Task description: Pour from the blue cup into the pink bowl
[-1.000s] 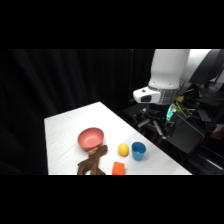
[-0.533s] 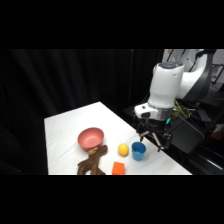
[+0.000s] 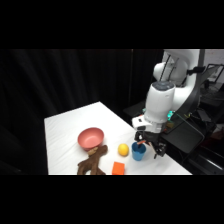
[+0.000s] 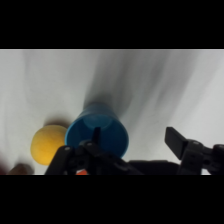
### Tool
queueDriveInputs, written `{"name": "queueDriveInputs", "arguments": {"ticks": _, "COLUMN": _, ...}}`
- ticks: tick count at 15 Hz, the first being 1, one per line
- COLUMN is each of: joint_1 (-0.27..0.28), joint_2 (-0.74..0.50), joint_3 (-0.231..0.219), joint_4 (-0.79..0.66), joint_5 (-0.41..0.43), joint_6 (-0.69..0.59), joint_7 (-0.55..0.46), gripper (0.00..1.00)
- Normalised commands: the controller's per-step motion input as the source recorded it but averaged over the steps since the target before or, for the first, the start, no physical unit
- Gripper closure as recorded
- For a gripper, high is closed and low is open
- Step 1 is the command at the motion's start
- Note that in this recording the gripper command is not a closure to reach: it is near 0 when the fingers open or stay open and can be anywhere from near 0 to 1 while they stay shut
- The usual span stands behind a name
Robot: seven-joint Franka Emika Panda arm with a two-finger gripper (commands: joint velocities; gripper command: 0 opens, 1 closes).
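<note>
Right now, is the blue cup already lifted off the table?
No: in the side view the blue cup stands upright on the white table beside the yellow ball, gripper just above it.

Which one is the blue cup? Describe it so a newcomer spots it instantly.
Start at the white table and find the pink bowl near its middle. Toward the arm sits a yellow ball, and right beside that stands the blue cup, under the gripper. It is the only blue, open-topped thing there.
</note>
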Motion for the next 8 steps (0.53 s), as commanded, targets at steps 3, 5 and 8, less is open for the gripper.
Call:
{"name": "queueDriveInputs", "arguments": {"ticks": 3, "joint_1": 0.202, "joint_2": 0.26, "joint_3": -0.209, "joint_4": 0.20, "joint_5": -0.110, "joint_6": 0.13, "joint_7": 0.16, "gripper": 1.00}}
{"name": "queueDriveInputs", "arguments": {"ticks": 5, "joint_1": 0.213, "joint_2": 0.11, "joint_3": -0.179, "joint_4": 0.14, "joint_5": -0.087, "joint_6": 0.08, "joint_7": 0.16, "gripper": 1.00}}
{"name": "queueDriveInputs", "arguments": {"ticks": 8, "joint_1": 0.197, "joint_2": 0.02, "joint_3": -0.156, "joint_4": 0.09, "joint_5": -0.103, "joint_6": 0.00, "joint_7": 0.15, "gripper": 1.00}}
